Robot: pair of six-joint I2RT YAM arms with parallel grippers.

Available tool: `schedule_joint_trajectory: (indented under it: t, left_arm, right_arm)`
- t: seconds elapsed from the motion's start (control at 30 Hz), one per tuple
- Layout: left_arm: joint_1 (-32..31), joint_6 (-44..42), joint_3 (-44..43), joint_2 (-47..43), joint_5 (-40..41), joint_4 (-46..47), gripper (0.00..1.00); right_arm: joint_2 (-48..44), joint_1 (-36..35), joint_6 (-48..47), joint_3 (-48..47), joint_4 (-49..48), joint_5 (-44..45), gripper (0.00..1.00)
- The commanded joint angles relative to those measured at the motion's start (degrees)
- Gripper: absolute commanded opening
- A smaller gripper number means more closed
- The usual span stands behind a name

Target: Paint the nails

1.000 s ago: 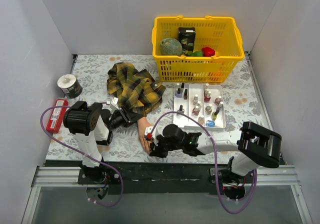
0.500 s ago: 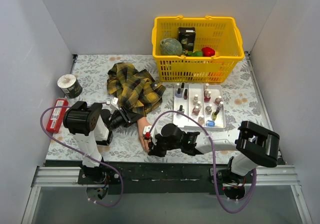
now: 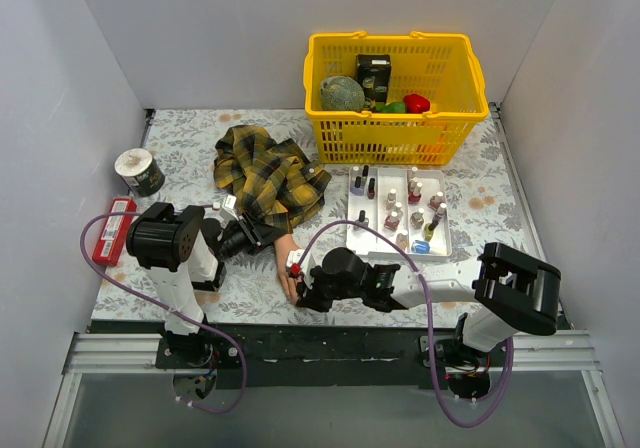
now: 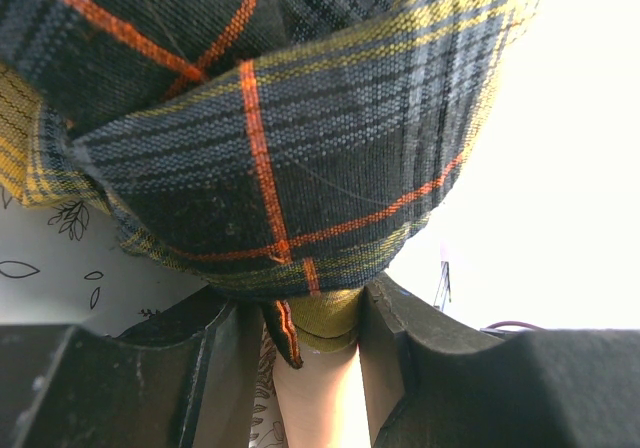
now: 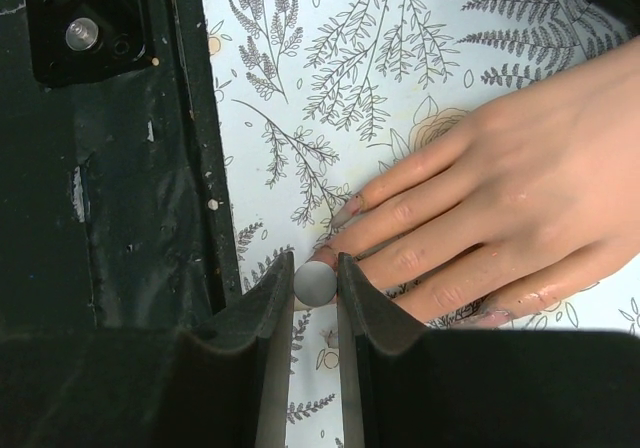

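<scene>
The mannequin hand [image 3: 288,258] lies palm down just left of the white tray [image 3: 445,240]. Its long axis runs from the plaid sleeve [image 3: 265,173] toward the near table edge, with the nails [image 5: 352,205] at the near end. The left gripper [image 4: 310,313] is clamped on the wrist at the sleeve cuff. The right gripper [image 5: 315,266] pinches a grey round piece [image 5: 315,284] just beside a fingertip. Labels on the bottles [image 3: 392,218] in the tray are too small to read.

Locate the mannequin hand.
Top view, near-centre of the table: the mannequin hand lies between the left gripper, clamping its wrist, and the right gripper, pinching a small grey piece at its fingertips.
</scene>
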State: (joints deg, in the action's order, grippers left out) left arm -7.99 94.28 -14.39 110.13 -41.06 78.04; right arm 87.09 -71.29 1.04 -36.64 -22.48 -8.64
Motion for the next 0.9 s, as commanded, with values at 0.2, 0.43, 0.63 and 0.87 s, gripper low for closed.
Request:
schedule_joint_trajectory:
  t: [0.2, 0.43, 0.63, 0.87]
  left_arm:
    - [-0.4, -3.9, 1.3, -2.3, -1.6, 1.7, 0.17]
    - [-0.4, -4.0, 1.3, -2.3, -1.6, 1.6, 0.17]
    - [-0.4, -3.9, 1.2, -2.2, -1.6, 1.6, 0.17]
    - [-0.3, -3.9, 1.3, -2.5, -1.6, 1.7, 0.17]
  right_arm:
    - [-4.0, -0.3, -0.9, 1.3, -1.9, 3.5, 0.01]
    - [-6.2, -0.2, -0.9, 2.6, -3.4, 2.8, 0.01]
    - [-5.8, -0.2, -0.9, 2.5, -4.7, 1.7, 0.01]
    - [-4.1, -0.3, -0.9, 0.8, -5.2, -0.1, 0.01]
